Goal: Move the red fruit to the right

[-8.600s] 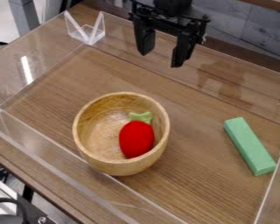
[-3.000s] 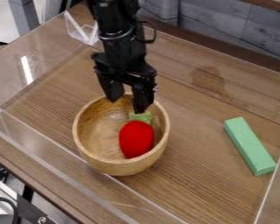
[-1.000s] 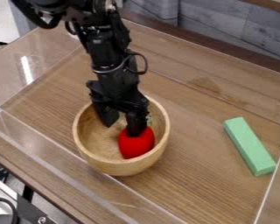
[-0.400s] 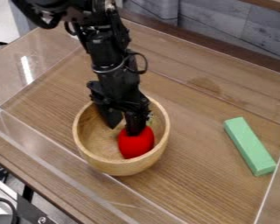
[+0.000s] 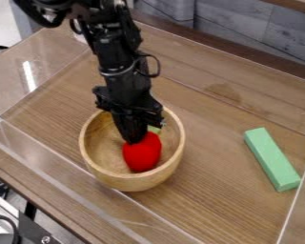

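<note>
The red fruit point(image 5: 141, 152) lies inside the wooden bowl point(image 5: 102, 165) at the lower centre of the table. My gripper point(image 5: 134, 132) reaches straight down into the bowl, and its black fingers have come together on the fruit's upper end. The green leafy top is partly hidden behind the fingers. The lower red part of the fruit shows below them, resting on the bowl's floor.
A flat green block point(image 5: 270, 158) lies on the wooden table to the right. Clear plastic walls point(image 5: 28, 76) ring the table, with a low front edge near the bowl. A clear bracket point(image 5: 85, 29) stands at the back left.
The fingers, spread on either side of the fruit's top a moment ago, have now shut on it. The arm itself has stayed in the same spot.
</note>
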### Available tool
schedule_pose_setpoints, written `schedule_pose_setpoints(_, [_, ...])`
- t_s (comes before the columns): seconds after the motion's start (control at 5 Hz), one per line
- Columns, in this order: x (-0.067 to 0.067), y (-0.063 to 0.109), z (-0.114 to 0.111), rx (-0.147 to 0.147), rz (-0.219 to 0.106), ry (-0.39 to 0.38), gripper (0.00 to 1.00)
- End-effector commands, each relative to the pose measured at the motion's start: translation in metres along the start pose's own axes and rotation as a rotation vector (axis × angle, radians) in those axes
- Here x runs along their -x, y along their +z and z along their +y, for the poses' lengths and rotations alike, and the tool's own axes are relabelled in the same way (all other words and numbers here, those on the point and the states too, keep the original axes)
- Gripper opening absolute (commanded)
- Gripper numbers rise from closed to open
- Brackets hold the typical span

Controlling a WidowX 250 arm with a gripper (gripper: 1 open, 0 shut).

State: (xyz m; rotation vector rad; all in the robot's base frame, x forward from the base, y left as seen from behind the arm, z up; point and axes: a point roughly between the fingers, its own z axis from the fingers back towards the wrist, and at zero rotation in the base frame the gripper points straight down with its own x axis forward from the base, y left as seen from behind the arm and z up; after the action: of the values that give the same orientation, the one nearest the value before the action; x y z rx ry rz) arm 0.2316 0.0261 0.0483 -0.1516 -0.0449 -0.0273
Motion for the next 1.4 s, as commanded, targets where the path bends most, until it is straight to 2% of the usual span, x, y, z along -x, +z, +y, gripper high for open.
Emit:
schedule_pose_setpoints(0.0, [-0.015, 0.031, -0.005, -0.024, -0.08, 0.004, 0.0])
schedule_pose_setpoints(0.2, [-0.027, 0.051, -0.021, -0.034, -0.12, 0.006, 0.0])
schedule_pose_setpoints(0.4, [-0.042, 0.061, -0.048, -0.036, -0.143, -0.009, 0.0])
schedule_pose_setpoints(0.6, [-0.054, 0.054, -0.078, -0.039, -0.147, -0.016, 0.0])
schedule_pose_setpoints(0.8, [-0.063, 0.042, -0.106, -0.039, -0.136, -0.017, 0.0])
schedule_pose_setpoints(1.0, [-0.068, 0.029, -0.12, -0.046, -0.125, -0.004, 0.0])
schedule_pose_setpoints(1.2, [-0.068, 0.022, -0.125, -0.051, -0.118, -0.003, 0.0])
